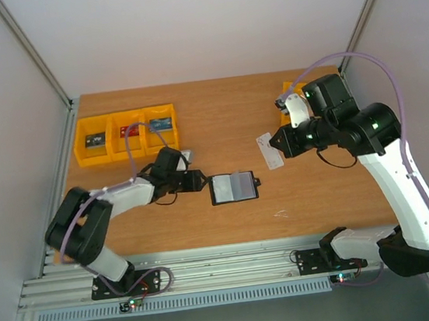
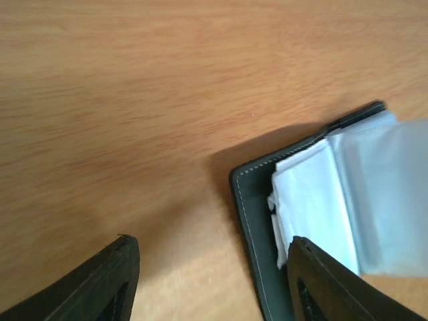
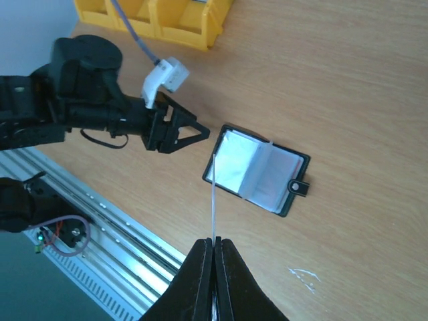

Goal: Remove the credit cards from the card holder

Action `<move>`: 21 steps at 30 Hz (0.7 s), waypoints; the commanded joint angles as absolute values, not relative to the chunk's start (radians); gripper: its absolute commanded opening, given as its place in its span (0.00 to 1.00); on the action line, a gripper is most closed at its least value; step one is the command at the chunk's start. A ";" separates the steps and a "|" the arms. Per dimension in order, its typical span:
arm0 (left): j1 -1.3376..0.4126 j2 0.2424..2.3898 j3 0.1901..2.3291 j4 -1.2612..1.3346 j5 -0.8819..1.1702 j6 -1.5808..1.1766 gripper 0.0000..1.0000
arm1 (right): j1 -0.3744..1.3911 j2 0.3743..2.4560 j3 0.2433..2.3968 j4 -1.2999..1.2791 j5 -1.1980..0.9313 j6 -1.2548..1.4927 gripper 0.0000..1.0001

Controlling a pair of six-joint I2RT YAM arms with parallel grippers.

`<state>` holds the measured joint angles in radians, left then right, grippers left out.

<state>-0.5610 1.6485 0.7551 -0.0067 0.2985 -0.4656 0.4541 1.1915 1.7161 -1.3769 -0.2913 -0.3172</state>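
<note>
The card holder (image 1: 233, 187) lies open and flat on the wooden table, black-edged, with clear sleeves and its tab (image 3: 299, 186) on the right. A faint reddish tint shows through the sleeve on the tab side (image 3: 282, 176). My left gripper (image 1: 198, 180) is open, low at the holder's left edge (image 2: 253, 221); one finger (image 2: 334, 284) is over that edge, the other (image 2: 100, 284) over bare wood. My right gripper (image 3: 214, 242) is raised to the right of the holder, shut on a thin whitish credit card (image 1: 270, 151), seen edge-on in the right wrist view (image 3: 213, 197).
Three joined yellow bins (image 1: 125, 132) with small items stand at the back left. Another yellow bin (image 1: 290, 88) sits behind the right arm. A white scuff (image 1: 281, 214) marks the wood near the front. A metal rail (image 1: 212, 266) runs along the near edge.
</note>
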 commanded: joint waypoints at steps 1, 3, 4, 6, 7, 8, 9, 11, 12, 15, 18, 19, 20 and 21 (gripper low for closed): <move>-0.534 1.419 0.729 -0.082 0.339 -0.321 0.65 | 0.449 1.239 1.791 -1.358 -0.361 -0.271 0.01; -0.534 1.268 0.710 -0.050 0.437 -0.212 0.68 | 0.449 1.260 1.822 -1.356 -0.397 -0.258 0.01; -0.533 1.189 0.696 -0.021 0.479 -0.120 0.69 | 0.449 1.269 1.834 -1.355 -0.420 -0.250 0.01; -0.534 1.044 0.656 0.084 0.532 0.024 0.71 | 0.451 1.286 1.853 -1.341 -0.483 -0.227 0.01; -0.535 0.984 0.629 0.129 0.544 0.123 0.71 | 0.451 1.294 1.860 -1.333 -0.515 -0.209 0.01; -0.535 0.927 0.612 0.176 0.550 0.184 0.71 | 0.452 1.300 1.866 -1.324 -0.547 -0.191 0.01; -0.536 0.878 0.600 0.221 0.552 0.265 0.71 | 0.455 1.306 1.871 -1.314 -0.572 -0.172 0.01; -0.535 0.805 0.587 0.297 0.548 0.419 0.71 | 0.458 1.313 1.887 -1.304 -0.605 -0.138 0.01; -0.535 0.782 0.589 0.326 0.541 0.474 0.71 | 0.459 1.315 1.898 -1.304 -0.616 -0.129 0.01; -0.535 0.737 0.615 0.383 0.515 0.646 0.71 | 0.462 1.321 1.927 -1.297 -0.662 -0.106 0.01; -0.535 0.724 0.658 0.378 0.544 0.775 0.70 | 0.463 1.324 1.931 -1.261 -0.730 -0.080 0.01; -0.535 0.722 0.667 0.369 0.568 0.813 0.70 | 0.465 1.325 1.932 -1.244 -0.745 -0.070 0.01; -0.535 0.721 0.676 0.360 0.594 0.861 0.70 | 0.466 1.325 1.936 -1.236 -0.751 -0.062 0.01; -0.535 0.725 0.692 0.348 0.609 0.904 0.70 | 0.468 1.327 1.943 -1.231 -0.743 -0.056 0.01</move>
<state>-0.5343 0.7372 0.6334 0.2840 0.5335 0.6189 0.4595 1.3193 1.9091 -1.2873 -0.6655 -0.1181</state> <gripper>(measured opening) 0.705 0.013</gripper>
